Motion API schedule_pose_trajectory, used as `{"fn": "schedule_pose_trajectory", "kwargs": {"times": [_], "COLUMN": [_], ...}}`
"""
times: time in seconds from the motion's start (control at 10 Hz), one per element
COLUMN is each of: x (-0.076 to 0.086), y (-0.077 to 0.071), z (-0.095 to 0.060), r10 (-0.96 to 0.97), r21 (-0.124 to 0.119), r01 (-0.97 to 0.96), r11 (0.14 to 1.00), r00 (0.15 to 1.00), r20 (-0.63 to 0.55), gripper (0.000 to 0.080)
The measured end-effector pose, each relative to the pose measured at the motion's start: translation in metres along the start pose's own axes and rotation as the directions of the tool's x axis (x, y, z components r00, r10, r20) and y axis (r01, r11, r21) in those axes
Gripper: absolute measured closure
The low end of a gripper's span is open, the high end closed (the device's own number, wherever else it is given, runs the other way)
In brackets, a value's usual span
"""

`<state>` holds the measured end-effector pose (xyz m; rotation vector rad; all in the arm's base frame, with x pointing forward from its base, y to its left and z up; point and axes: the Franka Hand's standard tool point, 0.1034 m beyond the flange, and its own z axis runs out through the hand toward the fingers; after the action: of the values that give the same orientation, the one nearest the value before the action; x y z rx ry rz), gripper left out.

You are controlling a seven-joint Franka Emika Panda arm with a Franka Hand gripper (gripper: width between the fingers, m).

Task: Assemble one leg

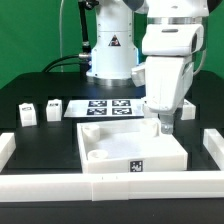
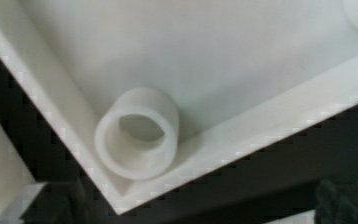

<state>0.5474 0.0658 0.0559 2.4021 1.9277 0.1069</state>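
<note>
White low wall (image 1: 100, 186) runs along the near edge of the black table (image 1: 40, 138), with matching wall pieces at the left and right ends. Just behind it lies the large white square tray panel (image 1: 100, 166), open side up, with a black-and-white tag on its near rim. The robot arm (image 1: 168, 60) reaches down from the far side and holds its claw (image 1: 166, 126) low over the panel's far right corner, either touching it or just above it; the exterior view does not settle which.

From the wrist view, that corner fills the picture: two raised rims meet at an angle, and a round socket (image 2: 140, 135) sits just inside them. Two dark fingertips (image 2: 345, 198) show blurred at the picture's edges, set wide apart with nothing gripped between them.

The leg (image 1: 52, 105), a small white tagged block, stands on the table well to the left of the claw, beyond the panel's far left corner. A second leg (image 1: 27, 113) stands just left of it. The marker board (image 1: 110, 106) lies flat behind the panel, between the legs and the arm.
</note>
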Motion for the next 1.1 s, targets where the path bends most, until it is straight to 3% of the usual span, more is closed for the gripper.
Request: {"fn": "schedule_pose_trajectory", "kwargs": {"times": [0.1, 0.2, 0.4, 0.9, 1.1], "x": [-0.015, -0.019, -0.012, -0.015, -0.038], "y": [-0.012, -0.017, -0.025, -0.025, -0.035], "z": [0.0, -0.003, -0.002, -0.001, 0.002], "r10": [-0.137, -0.225, -0.369, -0.367, -0.393], "r21": [0.008, 0.01, 0.009, 0.014, 0.028], "r01": [0.137, 0.224, 0.37, 0.367, 0.392], "r11": [0.991, 0.974, 0.929, 0.93, 0.92], "r00": [0.99, 0.974, 0.926, 0.927, 0.916], "r20": [0.016, 0.038, 0.083, 0.083, 0.082], "gripper": [0.015, 0.015, 0.015, 0.015, 0.015]}}
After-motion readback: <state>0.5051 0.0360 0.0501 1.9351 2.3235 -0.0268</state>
